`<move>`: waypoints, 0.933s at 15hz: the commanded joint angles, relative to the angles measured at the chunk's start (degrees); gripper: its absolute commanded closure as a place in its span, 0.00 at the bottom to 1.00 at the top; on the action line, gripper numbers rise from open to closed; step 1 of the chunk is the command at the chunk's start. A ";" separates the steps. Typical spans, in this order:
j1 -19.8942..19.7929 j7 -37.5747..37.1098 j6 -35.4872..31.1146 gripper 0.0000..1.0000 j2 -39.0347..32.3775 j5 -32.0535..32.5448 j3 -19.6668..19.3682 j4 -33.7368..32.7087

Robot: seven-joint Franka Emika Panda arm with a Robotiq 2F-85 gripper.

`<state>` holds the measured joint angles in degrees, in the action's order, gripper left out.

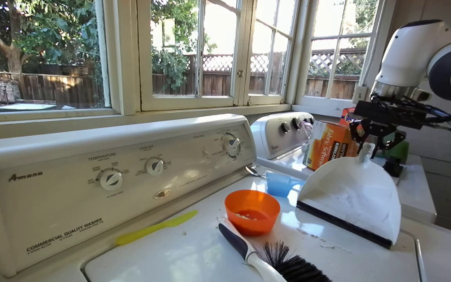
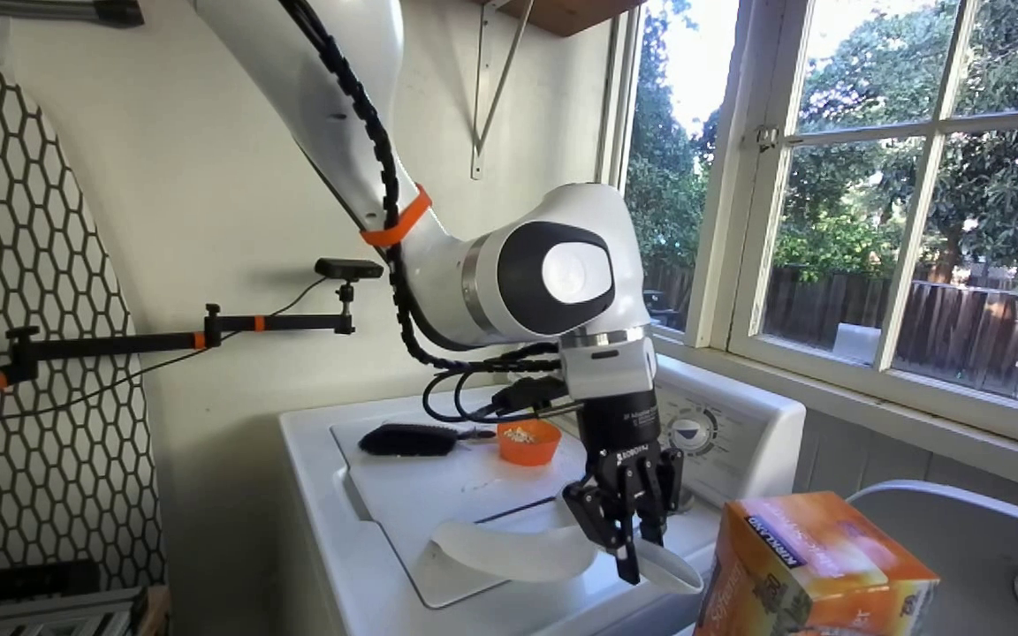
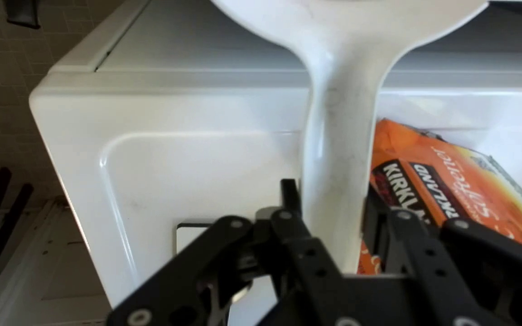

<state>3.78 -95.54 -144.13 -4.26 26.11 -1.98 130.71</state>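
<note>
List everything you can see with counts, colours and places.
Dustpan: one, white, gripped by its handle
Brush: one, black-bristled, on the washer
Bowl: one, orange, beside the brush, pale bits inside
Flat utensil: one, yellow-green, on the washer
Container: one, blue, near the bowl
Fabric softener box: one, orange, on the second machine
Other pack: one, orange, behind that box
Half-hidden item: one, green, past the dustpan
Washer: one, white, by the windows
Second machine: one, white, beside the washer
Windows: several, white-framed, behind the machines
Camera: one, black, on a boom
Arm: one, white, above the machines
Pincer: one, black, clamped on the dustpan's handle
</note>
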 commanded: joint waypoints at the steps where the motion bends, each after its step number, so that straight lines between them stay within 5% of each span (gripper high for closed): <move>1: -1.08 0.78 3.58 0.90 1.43 -0.82 -0.18 -0.82; 14: -3.80 3.05 6.79 0.90 3.33 1.13 -1.14 0.50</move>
<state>0.31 -93.74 -138.12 -2.89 26.48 -3.15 129.51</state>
